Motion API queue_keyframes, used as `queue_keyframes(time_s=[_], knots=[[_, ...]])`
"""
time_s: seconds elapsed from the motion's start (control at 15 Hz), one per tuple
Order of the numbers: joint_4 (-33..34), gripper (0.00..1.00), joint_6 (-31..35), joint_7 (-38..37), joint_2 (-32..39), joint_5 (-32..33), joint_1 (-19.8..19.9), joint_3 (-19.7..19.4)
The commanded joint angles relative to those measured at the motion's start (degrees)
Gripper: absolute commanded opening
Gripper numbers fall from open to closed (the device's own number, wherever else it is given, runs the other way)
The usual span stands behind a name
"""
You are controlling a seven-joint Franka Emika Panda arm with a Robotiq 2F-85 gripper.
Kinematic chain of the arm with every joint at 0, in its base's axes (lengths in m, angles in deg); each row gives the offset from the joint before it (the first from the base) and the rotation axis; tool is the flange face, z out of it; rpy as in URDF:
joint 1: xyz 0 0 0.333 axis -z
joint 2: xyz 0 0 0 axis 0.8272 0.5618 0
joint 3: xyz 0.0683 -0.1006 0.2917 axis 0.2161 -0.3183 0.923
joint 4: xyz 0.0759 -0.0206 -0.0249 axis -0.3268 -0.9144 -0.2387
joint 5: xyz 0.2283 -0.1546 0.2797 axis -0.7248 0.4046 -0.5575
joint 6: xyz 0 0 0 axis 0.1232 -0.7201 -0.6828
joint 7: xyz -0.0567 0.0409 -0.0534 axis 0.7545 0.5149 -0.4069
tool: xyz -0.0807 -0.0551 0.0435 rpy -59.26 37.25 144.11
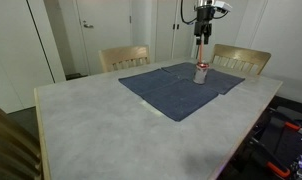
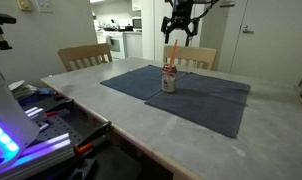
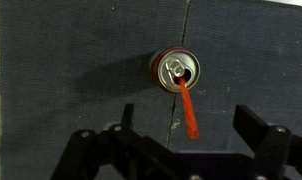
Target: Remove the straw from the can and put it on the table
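The silver can (image 1: 201,73) stands upright on a dark blue cloth (image 1: 161,90) spread over the far part of the grey marbled worktop (image 1: 91,120), right of centre in the upper half of the frame. The orange-red straw (image 1: 203,52) sits in the can's opening and rises out of it at a slight tilt. In both exterior views the can's red markings are too small and blurred to read.

The gripper (image 1: 204,33) hangs directly above the can at the top of the frame, with the straw's upper end close below it. In the wrist view the can (image 3: 177,69) is seen from above, just over the centre, and the straw (image 3: 189,108) runs from its mouth down toward the lower middle. The gripper (image 3: 183,128) has its jaws spread wide. Its dark fingers (image 3: 259,140) stand at the bottom left and bottom right, well clear of the straw between them. No lettering shows on the can lid.

Two pale wooden chairs (image 2: 84,56) stand at the far edge of the worktop (image 2: 121,105).
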Motion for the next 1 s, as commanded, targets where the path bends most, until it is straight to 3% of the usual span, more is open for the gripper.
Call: queue_keyframes(time_s=[0.0, 0.13, 0.27, 0.93], knots=[[1.7, 1.0, -3.2, -1.1, 1.0, -0.7, 1.5, 1.2], [1.7, 1.0, -4.3, -1.9, 1.1, -0.7, 1.5, 1.1], [1.9, 0.74, -5.1, -1.9, 1.3, -1.5, 1.7, 1.3], [2.6, 0.02, -5.3, -1.3, 1.9, -2.5, 1.5, 2.4]])
